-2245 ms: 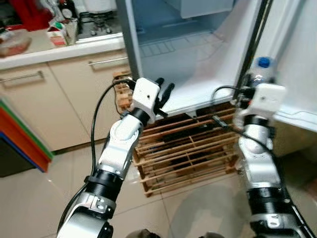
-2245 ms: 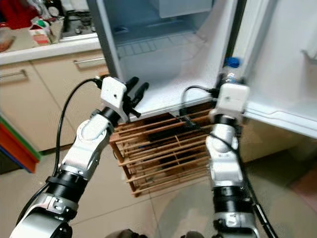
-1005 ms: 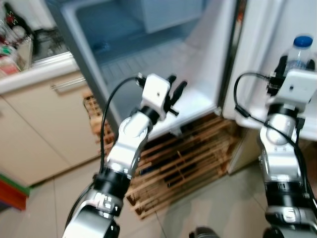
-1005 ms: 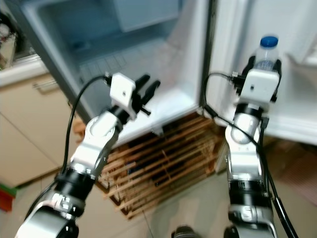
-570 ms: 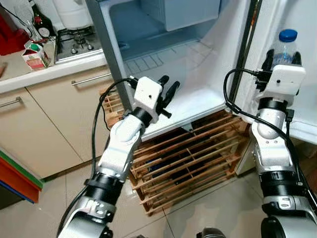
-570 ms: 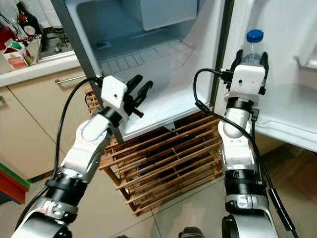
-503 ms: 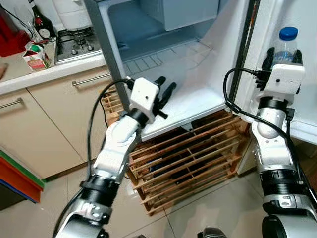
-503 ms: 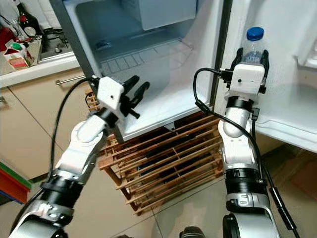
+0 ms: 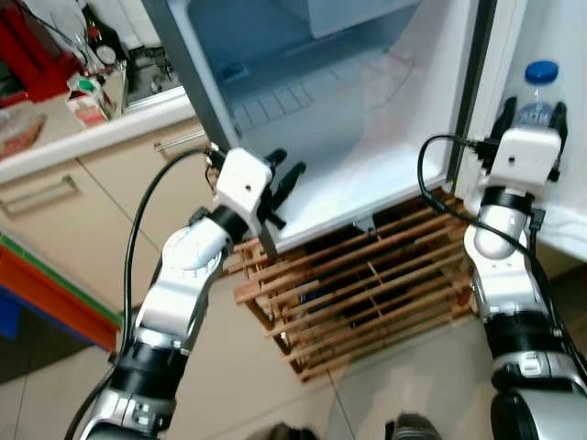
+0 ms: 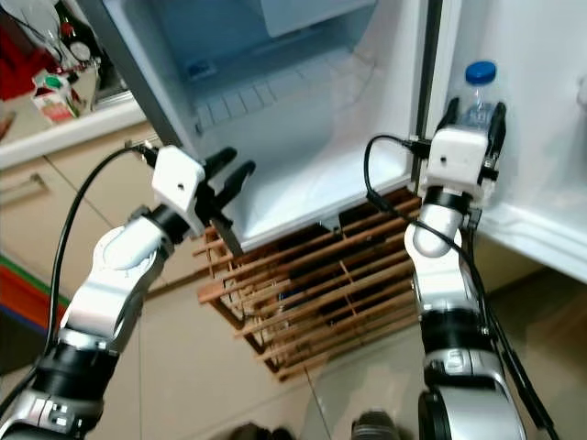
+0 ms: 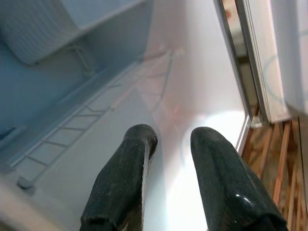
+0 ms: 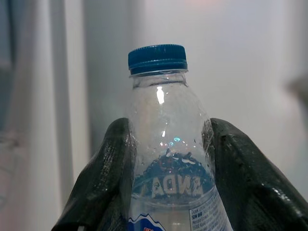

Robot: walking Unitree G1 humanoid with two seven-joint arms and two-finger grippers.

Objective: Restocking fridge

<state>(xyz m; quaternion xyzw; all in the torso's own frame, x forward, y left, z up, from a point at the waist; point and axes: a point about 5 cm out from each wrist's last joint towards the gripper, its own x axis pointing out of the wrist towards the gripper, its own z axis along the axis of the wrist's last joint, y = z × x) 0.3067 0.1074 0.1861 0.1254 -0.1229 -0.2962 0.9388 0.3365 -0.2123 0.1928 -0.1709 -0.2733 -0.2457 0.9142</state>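
Two pincers face an open fridge (image 9: pixel 367 101) above a wooden rack (image 9: pixel 367 284) on tiled floor (image 9: pixel 229 385): right pincer (image 12: pixel 168 159) clamped on an upright water bottle (image 12: pixel 166 144) by the door, left pincer (image 11: pixel 168 159) apart, empty, beside the counter (image 9: pixel 83 137).

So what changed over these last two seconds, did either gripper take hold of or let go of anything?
Nothing was taken or released. The right gripper stays shut on the water bottle, now moved level in front of the open door. The left gripper stays open and empty at the fridge floor's front edge. The rest of the shift is arm and camera movement.
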